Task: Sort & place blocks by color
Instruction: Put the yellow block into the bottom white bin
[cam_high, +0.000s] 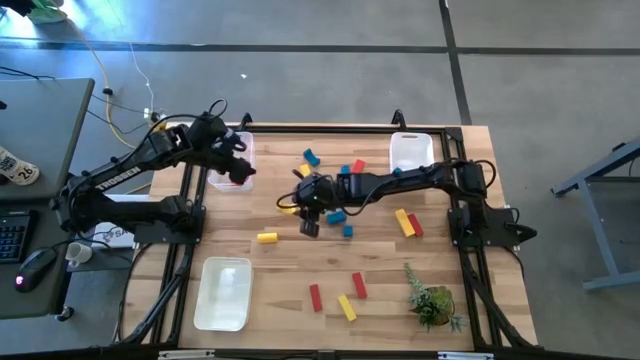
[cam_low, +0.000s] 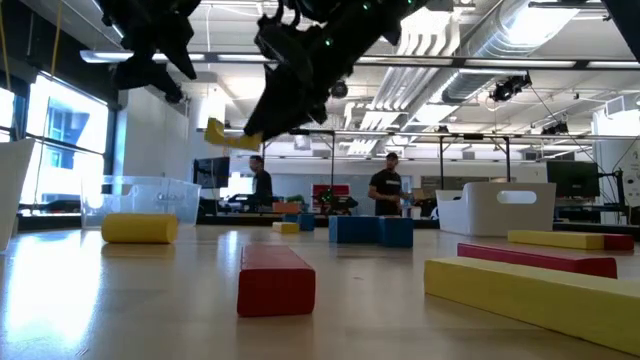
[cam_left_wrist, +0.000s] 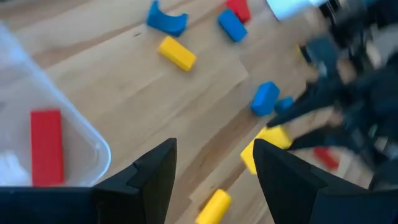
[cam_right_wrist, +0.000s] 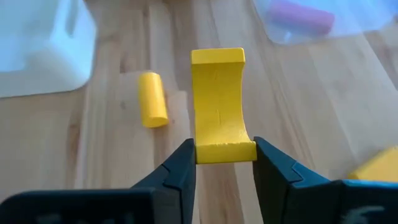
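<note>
We carry a yellow arch block (cam_right_wrist: 217, 106) clenched in the right gripper (cam_right_wrist: 219, 163) jaws above the bench (cam_high: 280, 270), beside the blue blocks (cam_high: 336, 215), while the left gripper (cam_left_wrist: 214, 168), jaws released, hovers over the red-block bin (cam_high: 243, 150).

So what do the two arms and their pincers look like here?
Both arms are black and jointed. The left arm carries white lettering along one link; the right arm has dark cables at its base. Each pincer, left pincer and right pincer, has two flat black fingers.
</note>
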